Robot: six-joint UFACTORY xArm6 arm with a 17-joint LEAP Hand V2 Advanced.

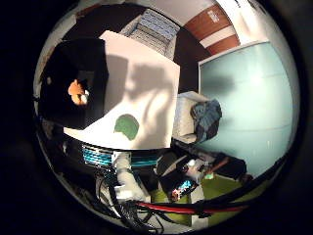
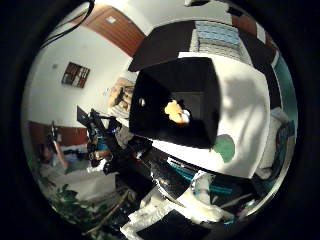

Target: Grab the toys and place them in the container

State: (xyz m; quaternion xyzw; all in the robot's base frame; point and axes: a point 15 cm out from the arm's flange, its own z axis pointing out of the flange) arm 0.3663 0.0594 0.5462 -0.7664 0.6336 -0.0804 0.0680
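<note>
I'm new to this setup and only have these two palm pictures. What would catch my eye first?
The black container on the white table stands out, with an orange toy lying inside it. Next is a green toy lying on the table outside the container, near the table's edge.

Black container [image 2: 200, 85]; orange-white toy [image 2: 176, 112]; green toy [image 1: 127, 125]; white table [image 1: 146, 88].

The orange toy [image 2: 175, 112] in the black container [image 2: 200, 85] is too small to identify. The green toy [image 1: 127, 125] on the white table [image 1: 146, 83] shows no detail.
</note>
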